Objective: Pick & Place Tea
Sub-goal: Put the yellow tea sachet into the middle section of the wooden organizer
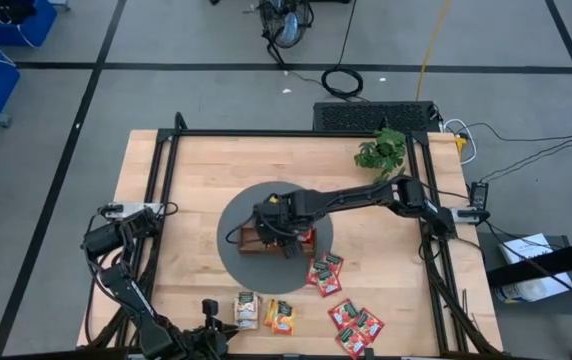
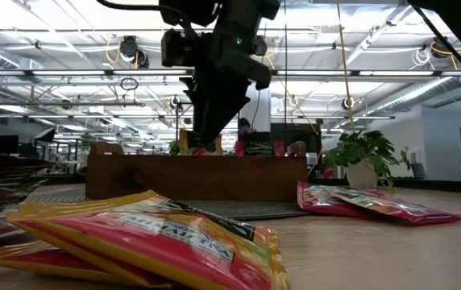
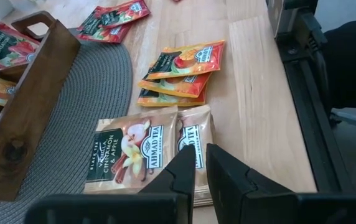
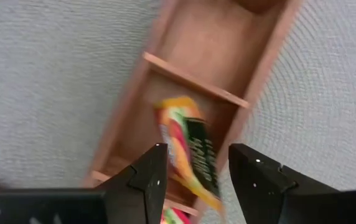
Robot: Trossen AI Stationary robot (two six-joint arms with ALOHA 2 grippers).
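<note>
While the right pincer [image 4: 192, 171] hovers spread over the wooden tray [image 1: 253, 238] on the round grey mat [image 1: 228, 250], an orange tea sachet [image 4: 189, 149] lies tilted in the middle compartment — the right wrist view shows it most fully. Red sachets [image 1: 325, 271] lie off the mat toward the surface's near edge; beige sachets [image 3: 145, 152] lie there beside the left pincer [image 3: 201, 163], pressed together.

Right arm extended toward frame centre, right gripper [image 1: 284, 240] fingers parted; left arm folded lower left, left gripper [image 3: 200, 169] fingers nearly closed.
</note>
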